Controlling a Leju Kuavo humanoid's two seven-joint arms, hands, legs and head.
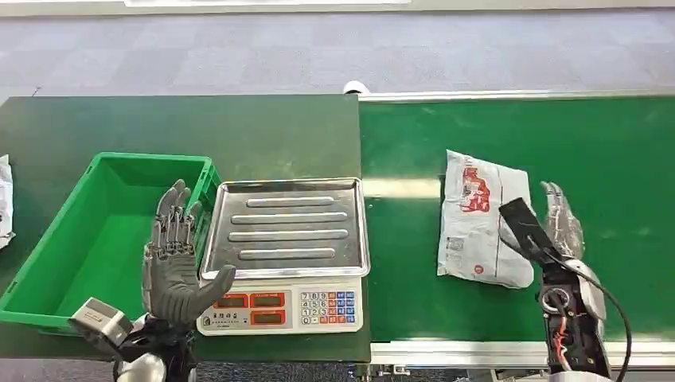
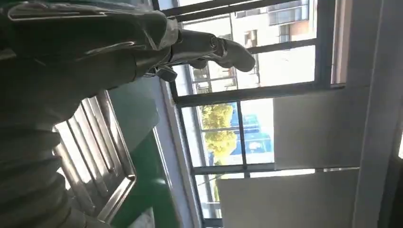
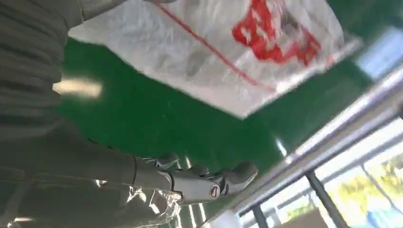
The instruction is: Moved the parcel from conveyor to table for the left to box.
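The right hand (image 1: pixel 562 223) hangs over the green conveyor belt (image 1: pixel 621 159), fingers straight and apart, holding nothing; in the right wrist view its fingers (image 3: pixel 209 183) stretch out flat above the belt. Just beside it, at its nine o'clock, lies the one parcel (image 1: pixel 477 219), a white plastic mailer with red print, flat on the belt; whether the hand's edge touches it cannot be told. The same parcel (image 3: pixel 223 52) shows crumpled and glossy from the wrist camera. Further toward nine o'clock, on the dark green table (image 1: pixel 159 127), stands one electronic scale (image 1: pixel 286 263) with a ribbed steel pan, three red displays and a keypad. The left hand (image 1: pixel 175 263) is raised upright at the scale's eight o'clock, palm open, fingers spread, empty, its thumb near the pan's corner. Behind it, at its eleven o'clock, sits one green plastic box (image 1: pixel 103 231), touching the scale's side. At the table's far nine o'clock edge a second white package (image 1: pixel 4 199) is partly in view.
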